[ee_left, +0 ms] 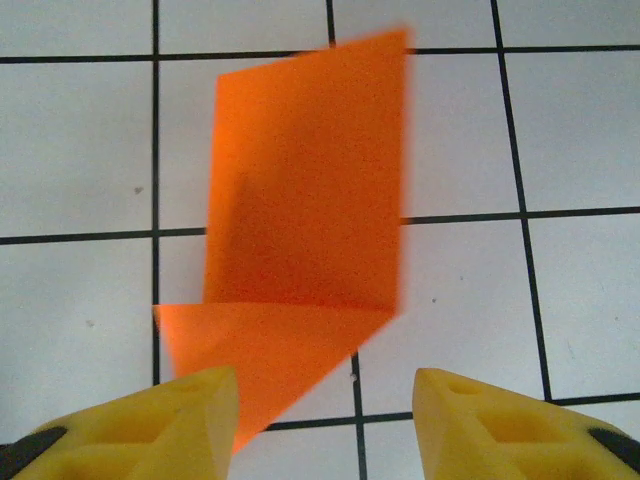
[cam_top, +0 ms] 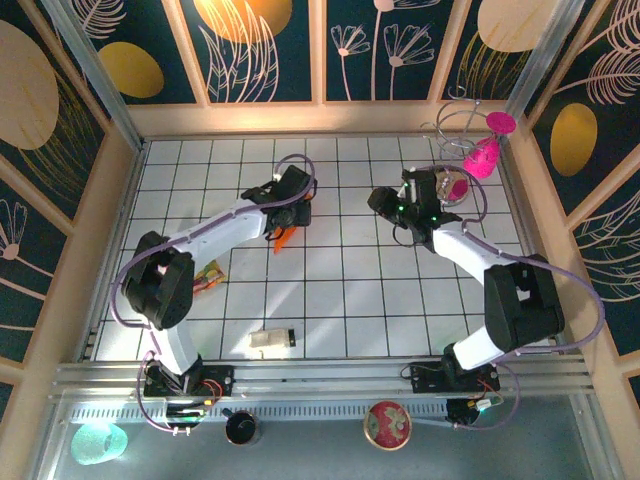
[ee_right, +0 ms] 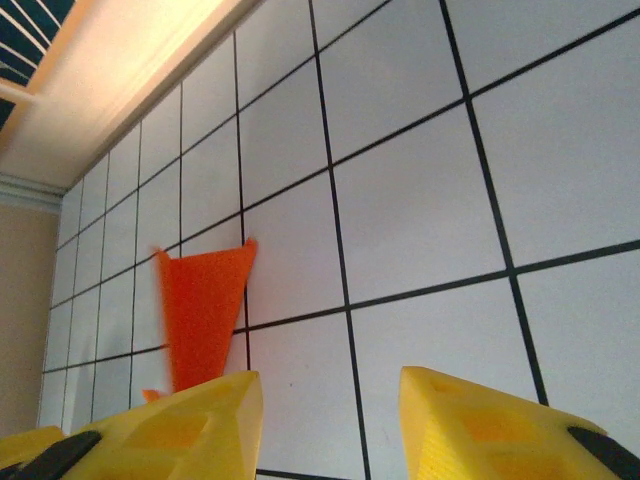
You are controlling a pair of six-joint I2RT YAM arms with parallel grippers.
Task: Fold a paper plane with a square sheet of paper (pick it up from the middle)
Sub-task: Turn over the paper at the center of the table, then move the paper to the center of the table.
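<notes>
The left hand [ee_left: 322, 380] is spread over the tabletop [ee_left: 80, 150], and the creased orange paper [ee_left: 300, 200] lies just ahead of its fingertips. The right hand [ee_right: 330, 375], also spread, sits well apart from the paper, off to its right.

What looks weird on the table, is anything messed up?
The orange paper looks odd. It is creased, and one part seems to stand up off the table instead of lying flat, with a slanted flap near the open left tool. A small crinkled wrapper also lies loose further left.
</notes>
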